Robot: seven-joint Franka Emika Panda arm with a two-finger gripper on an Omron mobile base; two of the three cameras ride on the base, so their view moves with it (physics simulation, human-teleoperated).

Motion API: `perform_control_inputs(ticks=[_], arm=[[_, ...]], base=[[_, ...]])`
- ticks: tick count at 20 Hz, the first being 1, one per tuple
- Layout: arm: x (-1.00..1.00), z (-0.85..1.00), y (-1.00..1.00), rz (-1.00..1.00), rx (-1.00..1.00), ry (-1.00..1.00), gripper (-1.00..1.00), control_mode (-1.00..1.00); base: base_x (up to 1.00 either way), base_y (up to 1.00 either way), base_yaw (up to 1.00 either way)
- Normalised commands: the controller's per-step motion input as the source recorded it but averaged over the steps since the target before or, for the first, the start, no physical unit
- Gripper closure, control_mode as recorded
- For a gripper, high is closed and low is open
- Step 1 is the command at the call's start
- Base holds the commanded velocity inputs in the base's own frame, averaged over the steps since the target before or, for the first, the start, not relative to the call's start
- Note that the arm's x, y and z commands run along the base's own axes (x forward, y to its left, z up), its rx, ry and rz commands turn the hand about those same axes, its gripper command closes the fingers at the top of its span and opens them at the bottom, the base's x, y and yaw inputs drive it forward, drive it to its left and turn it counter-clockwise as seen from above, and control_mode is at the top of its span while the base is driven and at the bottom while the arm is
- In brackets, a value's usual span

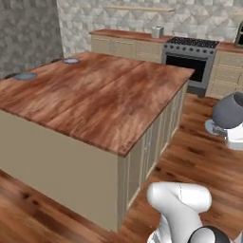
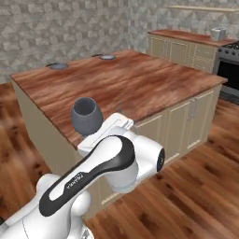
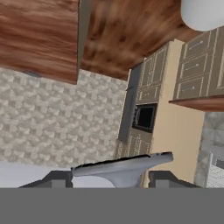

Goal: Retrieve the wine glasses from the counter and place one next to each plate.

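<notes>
My gripper (image 3: 111,177) is shut on a grey-blue wine glass (image 2: 86,115), whose foot (image 3: 124,168) sits between the two dark fingertips (image 3: 57,178). The glass hangs in the air just off the near corner of the island, with its bowl (image 1: 230,111) at the right edge of the left base view. Two flat grey-blue plates (image 1: 71,60) (image 1: 23,76) lie along the island's far left edge, also seen as plates (image 2: 106,57) (image 2: 57,66) from the right. The counter (image 1: 128,34) runs along the tiled back wall, far from the gripper.
The large wood-topped island (image 1: 99,95) with beige cabinet sides stands between me and the plates. A black stove (image 1: 190,57) is set into the counter, with a small grey object (image 1: 157,32) beside it. Wood floor (image 1: 199,156) lies to the island's right.
</notes>
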Motion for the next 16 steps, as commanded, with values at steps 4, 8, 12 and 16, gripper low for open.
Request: perform_control_inputs(ticks=[4,8,12,16], arm=[[0.00,0.00,0.00,0.00,0.00,0.00,1.00,1.00],[0.00,0.00,0.00,0.00,0.00,0.00,1.00,1.00],[0.00,0.00,0.00,0.00,0.00,0.00,1.00,1.00],[0.00,0.00,0.00,0.00,0.00,0.00,1.00,1.00]], base=[[0.47,1.00,0.47],[0.86,1.00,0.14],[0.69,1.00,-0.02],[0.74,1.00,-0.20]])
